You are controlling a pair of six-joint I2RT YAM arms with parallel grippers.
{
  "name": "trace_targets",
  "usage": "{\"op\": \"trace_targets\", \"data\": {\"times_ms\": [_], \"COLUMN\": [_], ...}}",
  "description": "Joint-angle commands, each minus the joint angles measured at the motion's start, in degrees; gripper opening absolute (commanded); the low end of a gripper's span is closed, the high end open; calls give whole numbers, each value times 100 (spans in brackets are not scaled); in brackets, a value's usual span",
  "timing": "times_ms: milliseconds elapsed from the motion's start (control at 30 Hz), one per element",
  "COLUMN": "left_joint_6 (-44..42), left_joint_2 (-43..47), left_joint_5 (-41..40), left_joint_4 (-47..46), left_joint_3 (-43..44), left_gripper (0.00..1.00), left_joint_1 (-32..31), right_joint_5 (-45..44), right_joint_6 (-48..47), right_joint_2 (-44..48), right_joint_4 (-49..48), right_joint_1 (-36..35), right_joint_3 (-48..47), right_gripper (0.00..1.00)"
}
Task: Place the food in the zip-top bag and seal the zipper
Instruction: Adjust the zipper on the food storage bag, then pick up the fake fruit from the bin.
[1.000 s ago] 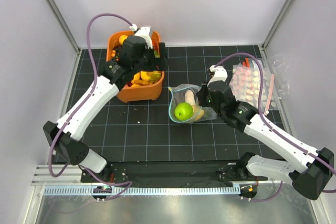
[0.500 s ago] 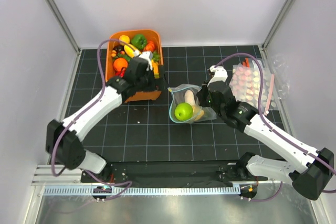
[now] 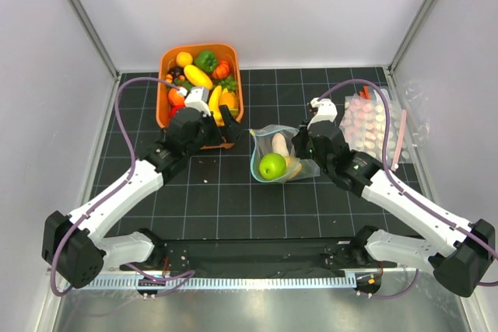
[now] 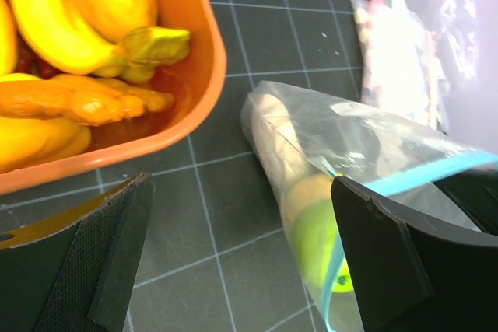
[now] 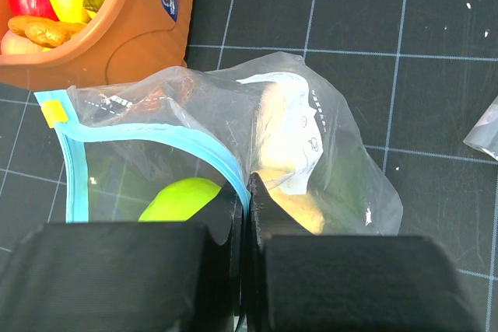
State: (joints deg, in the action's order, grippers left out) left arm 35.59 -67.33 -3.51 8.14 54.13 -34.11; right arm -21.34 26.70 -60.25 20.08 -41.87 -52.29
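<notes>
The clear zip-top bag (image 3: 260, 162) lies at the table's centre, mouth held open. Inside it are a green apple (image 3: 272, 166), a white radish (image 3: 281, 144) and a yellow lemon (image 3: 294, 167). My right gripper (image 5: 249, 188) is shut on the teal-blue zipper (image 5: 156, 141) at the bag's right rim, lifting that edge. My left gripper (image 4: 241, 184) is open and holds nothing. It hovers just left of the bag (image 4: 350, 134), between the bag and the orange basket (image 4: 210, 75). The apple (image 4: 315, 246) shows through the plastic by its right finger.
The orange basket (image 3: 166, 64) at the back left holds several toy fruits and vegetables, among them a banana (image 4: 54, 29). Crinkled pink-dotted packs (image 3: 373, 126) lie at the right, against the wall. The walls enclose the black gridded mat (image 3: 218, 200).
My left arm has pulled back from over the basket and moved down and toward the front of the table, uncovering the basket's contents. The right arm and the bag have not moved.
</notes>
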Motion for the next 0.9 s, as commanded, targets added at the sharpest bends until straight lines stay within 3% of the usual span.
{"op": "trace_targets", "data": {"times_ms": [0,233,367,567,733,867], "left_joint_6": [-123,-246,-202,-448,-1211,-1380], "left_joint_2": [159,-410,-1272,-2851,-3935,-4621], "left_joint_5": [-631,-2082,-2338,-2576,-3235,-2858], "left_joint_4": [-340,441,1284,1830,2436,2675], "left_joint_3": [-69,798,1853,3646,5079,5862], "left_gripper": [100,100,100,100,100,100], "left_joint_1": [18,150,448,1168,1477,1846], "right_joint_5": [-151,-142,-230,-362,-90,86], "right_joint_6": [-112,-130,-165,-156,-68,-7], "right_joint_2": [242,259,268,163,180,241], "right_joint_4": [-408,-522,-566,-601,-628,-549], "right_joint_1": [21,21,21,12,21,29], "right_joint_3": [8,79,114,123,114,61], "right_gripper": [1,1,1,1,1,1]}}
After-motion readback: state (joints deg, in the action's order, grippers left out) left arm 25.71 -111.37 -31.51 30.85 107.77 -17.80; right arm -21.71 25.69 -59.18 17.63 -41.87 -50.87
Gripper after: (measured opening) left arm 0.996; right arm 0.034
